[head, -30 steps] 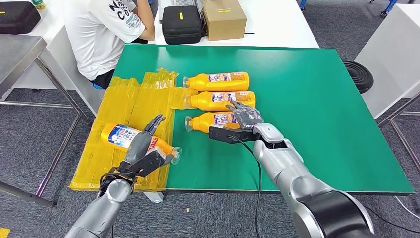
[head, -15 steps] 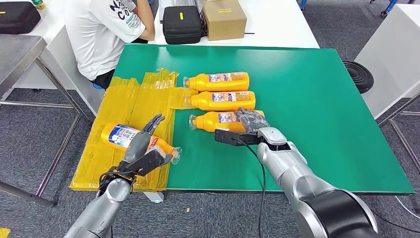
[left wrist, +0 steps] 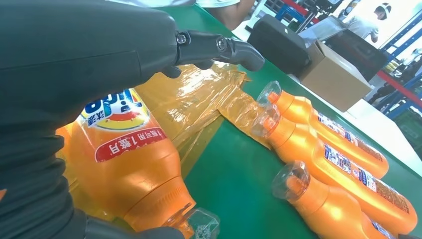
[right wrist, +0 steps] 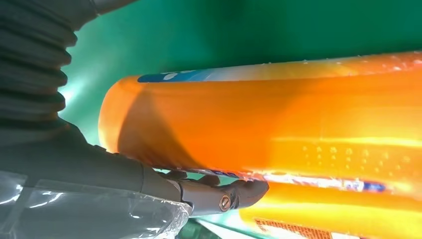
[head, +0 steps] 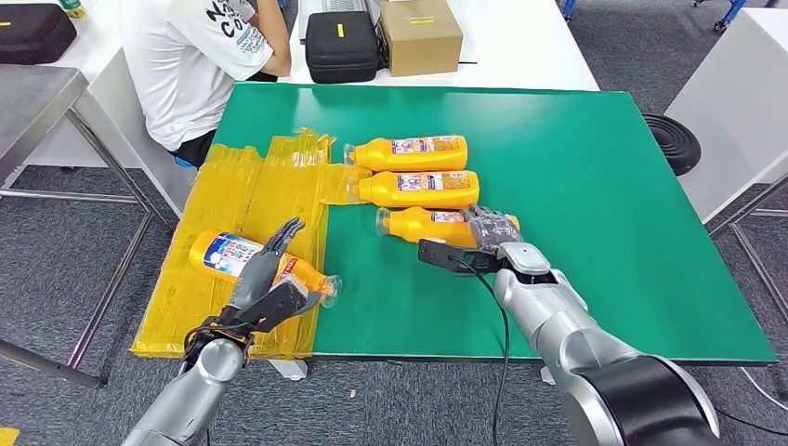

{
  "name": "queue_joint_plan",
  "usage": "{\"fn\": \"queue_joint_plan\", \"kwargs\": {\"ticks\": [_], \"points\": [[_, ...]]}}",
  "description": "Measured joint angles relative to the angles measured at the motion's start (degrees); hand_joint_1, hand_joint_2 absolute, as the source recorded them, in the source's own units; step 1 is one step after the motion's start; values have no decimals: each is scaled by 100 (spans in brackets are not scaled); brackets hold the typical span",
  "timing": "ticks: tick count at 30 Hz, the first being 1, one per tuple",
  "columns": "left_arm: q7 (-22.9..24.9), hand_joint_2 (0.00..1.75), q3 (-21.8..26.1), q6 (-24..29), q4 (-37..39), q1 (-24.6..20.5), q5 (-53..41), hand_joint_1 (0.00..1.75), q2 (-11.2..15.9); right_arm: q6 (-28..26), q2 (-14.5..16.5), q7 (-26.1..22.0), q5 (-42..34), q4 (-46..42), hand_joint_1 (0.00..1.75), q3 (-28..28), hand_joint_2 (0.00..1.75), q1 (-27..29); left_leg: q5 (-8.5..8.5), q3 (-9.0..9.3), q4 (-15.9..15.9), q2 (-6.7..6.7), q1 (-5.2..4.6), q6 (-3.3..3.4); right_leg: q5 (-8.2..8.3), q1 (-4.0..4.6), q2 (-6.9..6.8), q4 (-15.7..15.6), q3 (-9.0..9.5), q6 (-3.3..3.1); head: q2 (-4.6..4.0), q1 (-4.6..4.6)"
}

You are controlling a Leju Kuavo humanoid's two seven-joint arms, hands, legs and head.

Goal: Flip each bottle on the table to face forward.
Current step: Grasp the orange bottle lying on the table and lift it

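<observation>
Around the green table (head: 604,186), a seated person (head: 200,65), a black case (head: 342,45) and a cardboard box (head: 420,35) are seen. Four orange bottles are counted: three lie in a row, the nearest bottle (head: 429,224) touched by the right hand (head: 491,227), its base hidden. The left hand (head: 268,279) hovers with fingers spread over the fourth bottle (head: 226,255), on yellow plastic (head: 242,186).

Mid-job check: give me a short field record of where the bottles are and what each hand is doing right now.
bottles in a row on green table: three, lying on their sides, caps toward the yellow sheet
nearest bottle: right hand touches its base end
middle bottle: untouched
far bottle: untouched
fourth bottle: on yellow sheet, front label up
left hand: over the fourth bottle, fingers spread; contact unclear
</observation>
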Motion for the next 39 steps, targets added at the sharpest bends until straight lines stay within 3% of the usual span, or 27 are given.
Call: {"fn": "queue_joint_plan", "kwargs": {"ticks": [7, 13, 27, 39], "points": [[19, 175, 0, -10, 0, 0, -1, 0, 0, 325, 87, -595, -389, 12, 0, -234, 175, -50, 0, 4, 0, 4, 0, 0, 1, 2, 2, 0, 1, 0, 0, -1], [37, 175, 5, 8, 0, 10, -16, 0, 0, 280, 211, -887, -576, 7, 0, -332, 175, -51, 0, 1, 0, 2, 1, -1, 1, 5, 1, 2, 0, 0, 0, -1], [56, 175, 72, 26, 0, 61, -61, 0, 0, 260, 354, -963, -661, 3, 0, -399, 175, -69, 0, -1, 0, 1, 1, 0, 0, 2, 1, 1, -1, 0, 0, -1], [64, 175, 113, -2, 0, 88, -135, 0, -11, 258, 326, -623, -617, 8, 0, -411, 175, -55, 0, -1, 0, 1, 0, 0, 0, 0, 1, 0, -4, 0, 0, -1]]}}
